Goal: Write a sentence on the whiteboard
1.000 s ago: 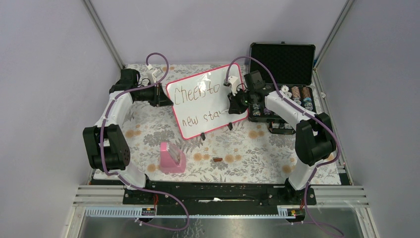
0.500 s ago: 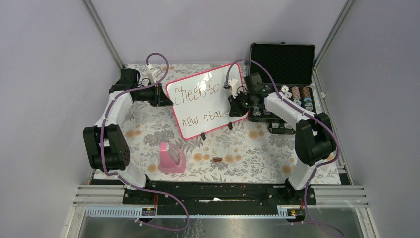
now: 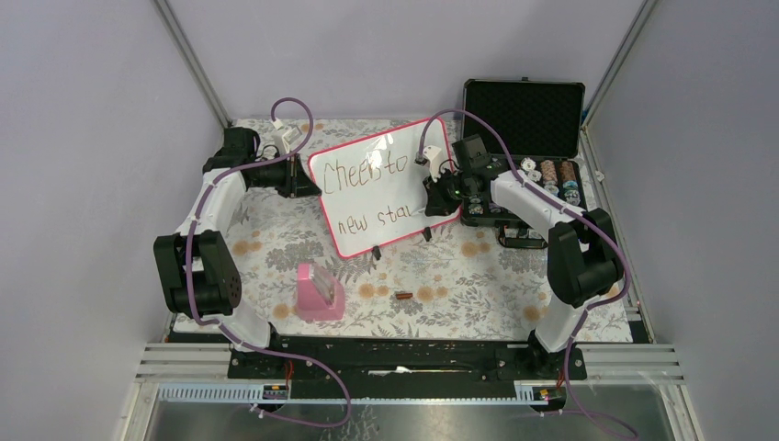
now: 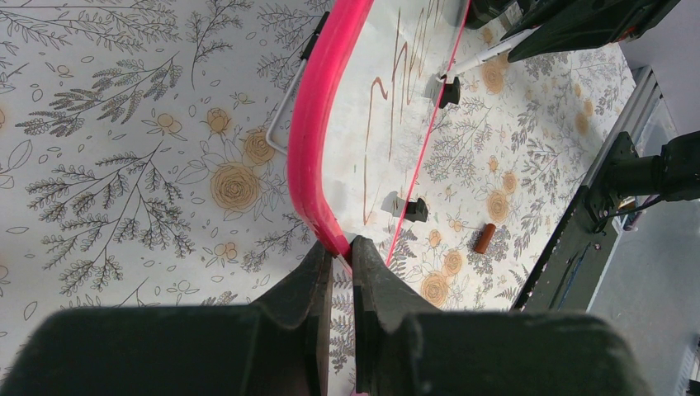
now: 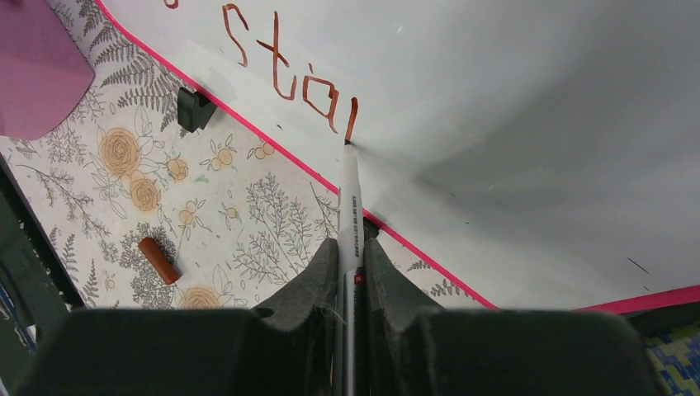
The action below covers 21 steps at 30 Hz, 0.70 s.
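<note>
Partway: sentence reading "Cheers to / new sta", second line needing more letters; right gripper clenching marker, tip touching whiteboard; left gripper pinching its pink frame.

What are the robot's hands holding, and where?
The right gripper pinches the marker by its barrel; the left gripper clamps the whiteboard by its pink frame.

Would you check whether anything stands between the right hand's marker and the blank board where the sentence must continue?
Nothing visible does. The tip of the marker touches the whiteboard at the last stroke of the sentence, and the surface beyond it is bare. The left hand grips only the frame.
</note>
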Each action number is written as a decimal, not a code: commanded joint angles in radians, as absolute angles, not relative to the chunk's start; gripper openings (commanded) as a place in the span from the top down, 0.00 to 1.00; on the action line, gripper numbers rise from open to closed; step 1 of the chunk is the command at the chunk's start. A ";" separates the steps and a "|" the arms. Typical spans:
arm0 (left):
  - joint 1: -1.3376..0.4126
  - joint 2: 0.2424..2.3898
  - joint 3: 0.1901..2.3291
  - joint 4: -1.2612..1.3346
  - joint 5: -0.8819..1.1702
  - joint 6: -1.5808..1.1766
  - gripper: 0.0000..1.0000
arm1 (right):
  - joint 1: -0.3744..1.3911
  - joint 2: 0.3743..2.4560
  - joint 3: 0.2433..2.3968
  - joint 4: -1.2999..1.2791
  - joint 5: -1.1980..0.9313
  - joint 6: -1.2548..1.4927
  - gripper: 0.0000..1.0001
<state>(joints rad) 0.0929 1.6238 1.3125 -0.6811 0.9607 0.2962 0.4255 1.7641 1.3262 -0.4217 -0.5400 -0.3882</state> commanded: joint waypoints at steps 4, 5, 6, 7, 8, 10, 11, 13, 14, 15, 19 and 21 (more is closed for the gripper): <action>0.070 1.607 1.345 -0.647 0.959 0.354 1.00 | 0.425 1.765 1.379 -0.386 -0.515 -0.378 1.00; 0.070 1.607 1.345 -0.647 0.959 0.355 1.00 | 0.425 1.767 1.383 -0.387 -0.514 -0.376 1.00; 0.070 1.607 1.345 -0.647 0.959 0.356 1.00 | 0.425 1.768 1.386 -0.387 -0.514 -0.375 1.00; 0.070 1.606 1.345 -0.646 0.959 0.355 1.00 | 0.425 1.770 1.389 -0.387 -0.513 -0.374 1.00; 0.070 1.606 1.345 -0.647 0.958 0.356 1.00 | 0.425 1.771 1.390 -0.387 -0.513 -0.374 1.00; 0.071 1.605 1.345 -0.647 0.957 0.356 1.00 | 0.425 1.773 1.395 -0.388 -0.513 -0.370 1.00; 0.070 1.605 1.345 -0.647 0.958 0.356 1.00 | 0.426 1.774 1.398 -0.388 -0.512 -0.370 1.00; 0.070 1.605 1.345 -0.647 0.957 0.356 1.00 | 0.424 1.773 1.402 -0.387 -0.509 -0.368 1.00; 0.070 1.605 1.344 -0.647 0.959 0.356 1.00 | 0.425 1.773 1.403 -0.387 -0.506 -0.368 1.00; 0.071 1.605 1.344 -0.646 0.959 0.356 1.00 | 0.425 1.773 1.404 -0.387 -0.505 -0.368 1.00; 0.071 1.604 1.341 -0.647 0.958 0.357 1.00 | 0.424 1.771 1.405 -0.387 -0.491 -0.370 1.00; 0.070 1.604 1.340 -0.647 0.959 0.357 1.00 | 0.422 1.769 1.405 -0.388 -0.484 -0.370 1.00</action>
